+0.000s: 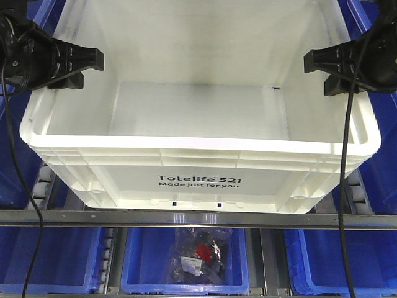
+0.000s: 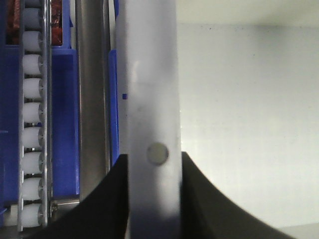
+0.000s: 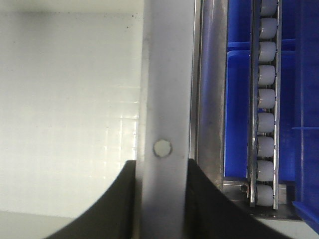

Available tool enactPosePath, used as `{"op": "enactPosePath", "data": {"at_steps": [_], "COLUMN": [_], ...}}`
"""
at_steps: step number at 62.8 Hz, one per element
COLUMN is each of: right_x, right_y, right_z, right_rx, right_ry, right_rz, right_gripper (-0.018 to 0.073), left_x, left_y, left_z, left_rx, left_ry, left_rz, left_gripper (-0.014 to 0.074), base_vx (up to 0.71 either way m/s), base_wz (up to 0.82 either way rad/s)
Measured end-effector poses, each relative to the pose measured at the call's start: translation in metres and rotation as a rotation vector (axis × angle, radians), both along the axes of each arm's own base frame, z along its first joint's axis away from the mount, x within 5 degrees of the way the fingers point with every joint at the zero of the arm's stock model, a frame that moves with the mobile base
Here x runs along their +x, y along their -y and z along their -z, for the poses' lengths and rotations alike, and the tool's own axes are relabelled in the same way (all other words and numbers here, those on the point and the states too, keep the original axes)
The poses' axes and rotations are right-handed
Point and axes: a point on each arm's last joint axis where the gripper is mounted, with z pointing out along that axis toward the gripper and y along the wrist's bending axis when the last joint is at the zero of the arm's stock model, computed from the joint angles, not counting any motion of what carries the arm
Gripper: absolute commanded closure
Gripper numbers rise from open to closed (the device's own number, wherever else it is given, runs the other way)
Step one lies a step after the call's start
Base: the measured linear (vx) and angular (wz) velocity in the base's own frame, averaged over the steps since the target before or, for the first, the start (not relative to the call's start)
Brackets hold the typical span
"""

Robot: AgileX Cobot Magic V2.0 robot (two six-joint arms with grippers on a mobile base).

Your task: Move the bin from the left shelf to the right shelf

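Two black grippers gripped the white tote by its opposite short rims, the left gripper on the left rim and the right gripper on the right rim. In the left wrist view the rim ran straight up between the dark fingers, which pressed against both of its faces with no gap showing. A small round mark sat on the rim just above them. The right wrist view showed the same hold: the fingers were closed against either face of the rim, with a round mark just above. The tote sat on a shelf level with its open top facing the front camera and its inside bare. The black print "Totelife 521 Made just for you" faced forward, just above a horizontal metal rail. White roller tracks ran alongside the tote on both sides, with blue bins beyond them. On the level below stood more blue bins, and the middle one held bagged black and red items. A black cable hung down from each arm. Whether this shelf was the left or the right one could not be told.
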Motion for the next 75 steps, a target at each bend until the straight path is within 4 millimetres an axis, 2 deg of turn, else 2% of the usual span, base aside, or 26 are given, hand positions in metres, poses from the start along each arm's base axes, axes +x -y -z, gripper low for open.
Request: {"op": "enactPosePath", "data": {"at_steps": [19, 25, 33, 43, 75], "right_x": [-0.034, -0.044, -0.058, -0.066, -0.065], "right_y": [-0.007, -0.010, -0.013, -0.014, -0.013], "right_z": [-0.021, -0.013, 0.014, 0.025, 0.023], "right_rx": [-0.072, -0.077, -0.057, -0.035, -0.039], "right_ry": [0.070, 0.066, 0.018, 0.013, 0.048], "right_rz": [-0.044, -0.022, 0.003, 0.012, 0.019], "right_gripper": [0.0564, 0.0564, 0.0564, 0.0564, 0.0564], "left_x": [-0.042, -0.053, -0.064, -0.067, -0.064], "left_y": [-0.001, -0.003, -0.007, -0.008, -0.007], "left_z": [0.006, 0.011, 0.017, 0.019, 0.017], "left_rx": [-0.024, -0.033, -0.029, -0.020, -0.032], "left_ry": [0.058, 0.055, 0.033, 0.022, 0.065], "left_rz": [0.041, 0.044, 0.045, 0.046, 0.050], "left_gripper": [0.0558, 0.0558, 0.0558, 0.0558, 0.0558], "base_vx": [0.00, 0.00, 0.00, 0.00, 0.00], "base_wz": [0.00, 0.00, 0.00, 0.00, 0.00]}}
